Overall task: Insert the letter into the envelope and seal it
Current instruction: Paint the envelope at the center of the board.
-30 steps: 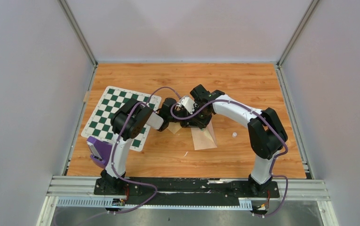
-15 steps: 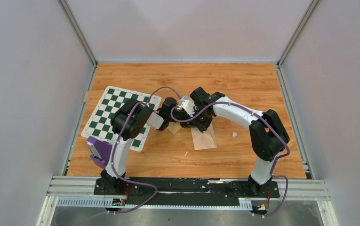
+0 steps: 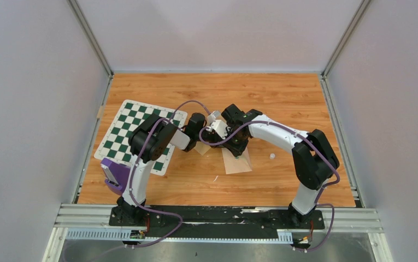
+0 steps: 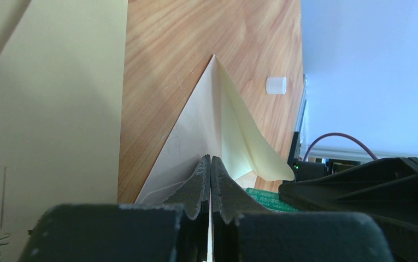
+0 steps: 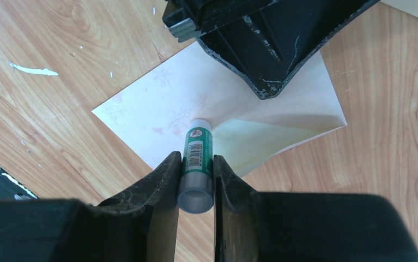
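Firmly pinching a small green-labelled glue stick (image 5: 198,147) in the right gripper (image 5: 196,166), white tip touching the pale, faintly flowered paper envelope (image 5: 157,103) just at the fold of its yellowish triangular flap (image 5: 272,128). Pressed together on the envelope's body with the left gripper (image 4: 211,164), holding it down on the wooden table (image 5: 59,43). A cream sheet with handwriting lies beside the envelope; unclear whether a letter is already inside. Sealing step, judging by the glue stick: next, drag glue along the flap, then fold down and press.
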Action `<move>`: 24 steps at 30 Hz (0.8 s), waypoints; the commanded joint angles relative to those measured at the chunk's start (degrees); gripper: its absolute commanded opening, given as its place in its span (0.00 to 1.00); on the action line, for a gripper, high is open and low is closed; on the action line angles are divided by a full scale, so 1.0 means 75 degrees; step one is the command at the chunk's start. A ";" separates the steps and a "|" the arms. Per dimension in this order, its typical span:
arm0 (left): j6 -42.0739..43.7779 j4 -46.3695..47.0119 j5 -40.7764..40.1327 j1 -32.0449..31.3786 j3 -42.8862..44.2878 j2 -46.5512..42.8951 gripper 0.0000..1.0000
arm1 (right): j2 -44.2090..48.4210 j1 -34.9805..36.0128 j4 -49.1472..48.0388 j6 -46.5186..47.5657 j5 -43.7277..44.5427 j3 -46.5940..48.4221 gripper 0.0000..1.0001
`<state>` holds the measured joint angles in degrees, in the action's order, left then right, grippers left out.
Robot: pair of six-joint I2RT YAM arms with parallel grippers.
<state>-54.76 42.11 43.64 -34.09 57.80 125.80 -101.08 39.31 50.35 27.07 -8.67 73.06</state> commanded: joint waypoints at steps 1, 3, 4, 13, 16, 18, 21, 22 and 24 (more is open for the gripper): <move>0.0224 -0.0235 -0.0303 0.0010 0.0115 0.0219 0.00 | 0.0008 0.0067 0.0343 -0.0127 -0.0100 -0.0044 0.00; 0.0231 -0.0232 -0.0310 0.0010 0.0110 0.0210 0.00 | -0.0109 0.0067 0.0281 -0.0159 -0.0090 0.0148 0.00; 0.0233 -0.0235 -0.0310 0.0015 0.0104 0.0202 0.00 | -0.0161 0.0073 0.0248 -0.0174 -0.0089 0.0220 0.00; 0.0265 -0.0257 -0.0325 0.0013 0.0091 0.0176 0.00 | -0.0588 -0.0097 -0.0030 -0.0106 0.0216 0.0728 0.00; 0.0259 -0.0245 -0.0304 0.0010 0.0108 0.0194 0.00 | -0.0678 -0.0219 -0.0084 -0.0050 0.0297 0.0886 0.00; 0.0247 -0.0247 -0.0304 0.0010 0.0104 0.0195 0.00 | -0.0726 -0.0290 -0.0101 -0.0004 0.0349 0.0960 0.00; 0.0257 -0.0258 -0.0312 0.0010 0.0104 0.0186 0.00 | -0.0792 -0.0347 -0.0131 0.0019 0.0404 0.1004 0.00; 0.0258 -0.0258 -0.0305 0.0015 0.0113 0.0191 0.00 | -0.0805 -0.0343 -0.0136 0.0013 0.0414 0.1002 0.00; 0.0259 -0.0259 -0.0305 0.0016 0.0120 0.0186 0.00 | -0.0808 -0.0346 -0.0150 0.0011 0.0417 0.0993 0.00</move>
<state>-54.74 42.09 43.62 -34.09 57.82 125.80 -105.80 37.19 51.57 26.63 -7.86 79.15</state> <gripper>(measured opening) 0.006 0.246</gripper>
